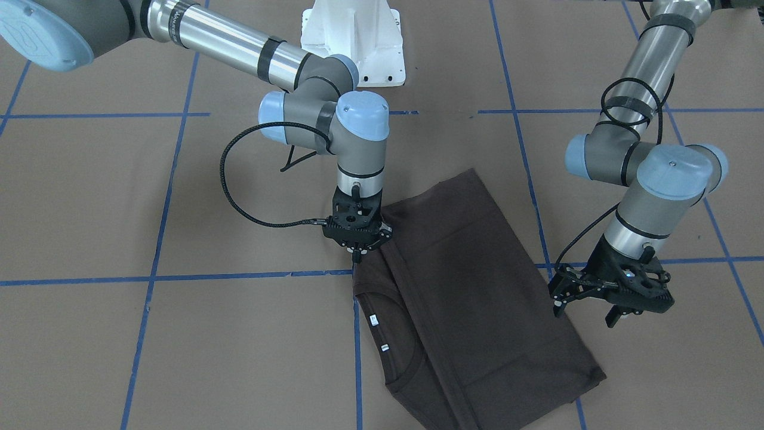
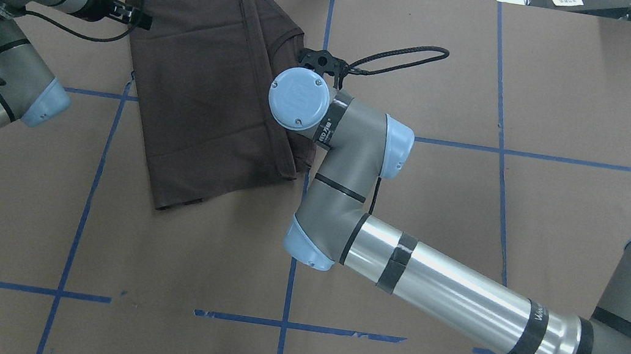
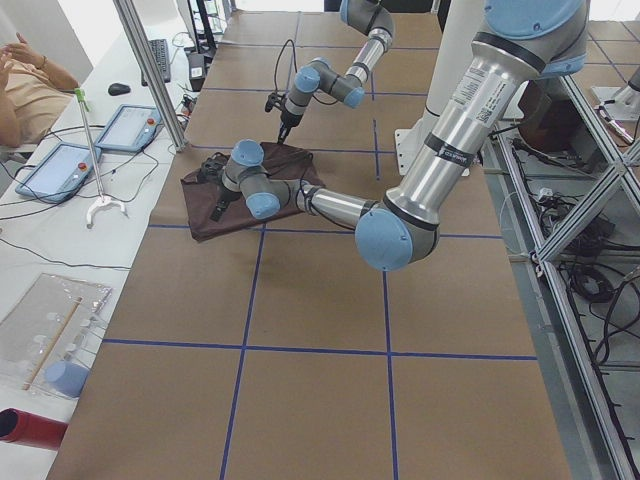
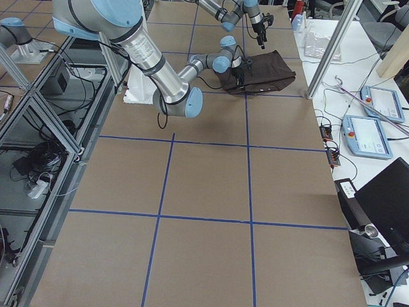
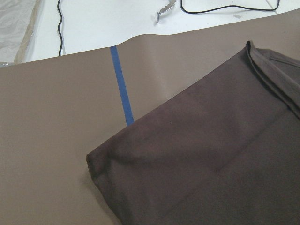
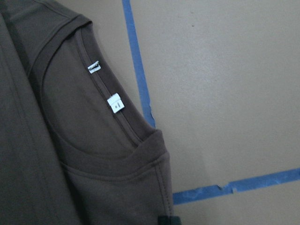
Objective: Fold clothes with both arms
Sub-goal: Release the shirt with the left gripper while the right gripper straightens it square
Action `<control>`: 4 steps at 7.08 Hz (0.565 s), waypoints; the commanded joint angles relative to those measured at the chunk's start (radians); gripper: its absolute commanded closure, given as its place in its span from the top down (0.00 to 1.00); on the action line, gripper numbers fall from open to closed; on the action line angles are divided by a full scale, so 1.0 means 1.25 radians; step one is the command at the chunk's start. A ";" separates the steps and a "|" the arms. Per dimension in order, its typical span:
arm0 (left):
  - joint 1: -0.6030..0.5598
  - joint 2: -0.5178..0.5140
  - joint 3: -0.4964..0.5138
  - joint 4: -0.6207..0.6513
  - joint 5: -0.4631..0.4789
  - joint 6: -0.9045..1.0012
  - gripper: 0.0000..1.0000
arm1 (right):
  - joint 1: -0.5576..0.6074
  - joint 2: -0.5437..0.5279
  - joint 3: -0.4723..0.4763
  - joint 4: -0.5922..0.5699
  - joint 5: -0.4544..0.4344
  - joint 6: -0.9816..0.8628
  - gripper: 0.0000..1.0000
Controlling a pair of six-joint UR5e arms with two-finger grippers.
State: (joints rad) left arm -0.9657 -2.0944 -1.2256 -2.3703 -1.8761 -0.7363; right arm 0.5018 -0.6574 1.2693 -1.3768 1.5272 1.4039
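Observation:
The dark brown T-shirt (image 1: 477,286) lies folded into a long rectangle near the far edge of the table (image 2: 209,100). Its ribbed collar and white neck tags (image 6: 115,103) face up. My right gripper (image 1: 357,255) points down at an angle at the shoulder corner beside the collar and is shut, its tip on the cloth edge (image 6: 168,219). In the overhead view the wrist hides it. On the other side of the shirt, my left gripper (image 1: 586,310) hovers open just off the long edge (image 2: 135,19). The left wrist view shows the shirt's folded corner (image 5: 93,161) and no fingers.
Blue tape lines (image 1: 179,278) cross the brown table cover. The white pedestal base (image 1: 352,36) stands behind the shirt. Beyond the table's far edge is a side bench with tablets (image 4: 367,137), cables and a seated person (image 3: 25,80).

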 commanded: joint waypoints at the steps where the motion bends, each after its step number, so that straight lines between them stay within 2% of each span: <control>1: 0.001 -0.001 0.000 -0.001 0.000 0.000 1.00 | -0.073 -0.202 0.278 -0.059 -0.020 0.002 0.00; 2: 0.001 -0.001 -0.001 -0.001 0.000 0.000 1.00 | -0.120 -0.308 0.400 -0.070 -0.052 0.002 0.00; 3: 0.001 -0.001 -0.001 -0.001 0.000 0.000 1.00 | -0.147 -0.384 0.480 -0.078 -0.069 0.002 0.00; 4: 0.001 -0.002 -0.001 -0.001 0.000 0.000 1.00 | -0.166 -0.436 0.524 -0.078 -0.088 0.002 0.00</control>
State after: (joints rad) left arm -0.9649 -2.0959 -1.2269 -2.3715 -1.8761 -0.7363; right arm 0.3317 -1.1022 1.8259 -1.4682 1.4468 1.4066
